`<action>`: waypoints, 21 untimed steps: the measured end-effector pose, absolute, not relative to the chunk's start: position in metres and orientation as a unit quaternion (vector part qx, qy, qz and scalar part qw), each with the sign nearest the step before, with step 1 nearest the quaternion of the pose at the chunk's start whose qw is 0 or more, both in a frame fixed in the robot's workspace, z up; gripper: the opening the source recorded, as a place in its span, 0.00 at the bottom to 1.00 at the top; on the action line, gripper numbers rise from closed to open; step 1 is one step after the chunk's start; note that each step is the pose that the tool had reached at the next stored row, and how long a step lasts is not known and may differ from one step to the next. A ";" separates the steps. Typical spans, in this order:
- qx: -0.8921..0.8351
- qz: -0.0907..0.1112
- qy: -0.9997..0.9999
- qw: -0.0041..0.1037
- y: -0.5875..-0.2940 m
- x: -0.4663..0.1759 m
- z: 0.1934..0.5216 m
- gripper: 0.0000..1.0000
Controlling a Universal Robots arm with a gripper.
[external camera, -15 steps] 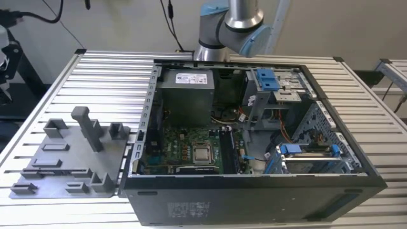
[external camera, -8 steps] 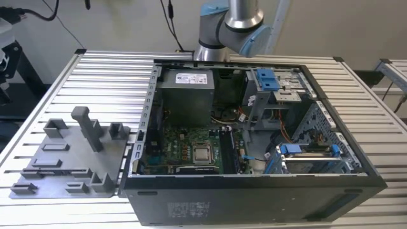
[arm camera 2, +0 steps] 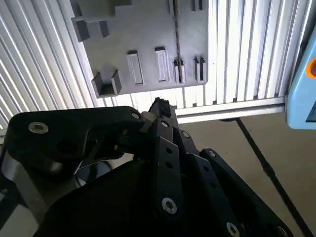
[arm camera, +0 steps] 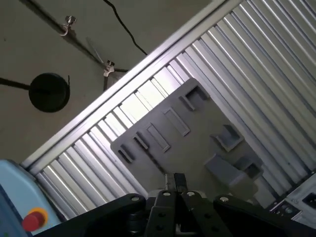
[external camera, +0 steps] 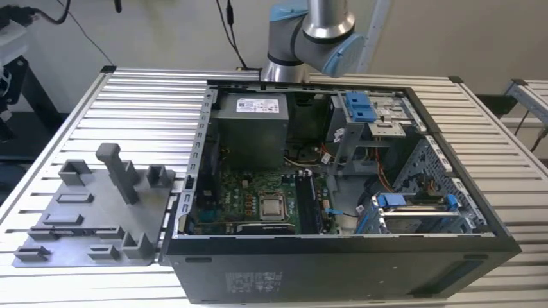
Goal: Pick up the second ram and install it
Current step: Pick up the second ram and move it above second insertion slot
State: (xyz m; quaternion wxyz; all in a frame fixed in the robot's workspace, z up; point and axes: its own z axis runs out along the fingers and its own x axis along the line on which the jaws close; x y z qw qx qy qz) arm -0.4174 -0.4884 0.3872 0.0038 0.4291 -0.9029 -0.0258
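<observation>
Gripper, fingertips pressed together, hangs in the air, with the grey fixture plate in sight in both wrist views. In the exterior view the plate lies at nine o'clock of the open computer case. Whether the second ram sits in the green motherboard slots cannot be told. The print on the power supply's white label is too small to read.

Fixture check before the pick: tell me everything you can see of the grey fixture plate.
The grey fixture plate is a flat, matte slab, plastic by its look, lying on the ribbed metal table at the exterior view's left of the open computer case. One tall post stands near its middle, with U-shaped brackets and low rectangular blocks around it. Its edge runs close along the case; contact is unclear.
</observation>
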 end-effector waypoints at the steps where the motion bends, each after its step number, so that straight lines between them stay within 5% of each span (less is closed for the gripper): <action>1: 0.437 -0.026 -0.899 0.004 -0.488 -0.417 0.387 0.11; 21: 0.560 -0.024 -0.828 0.006 -0.489 -0.415 0.383 0.11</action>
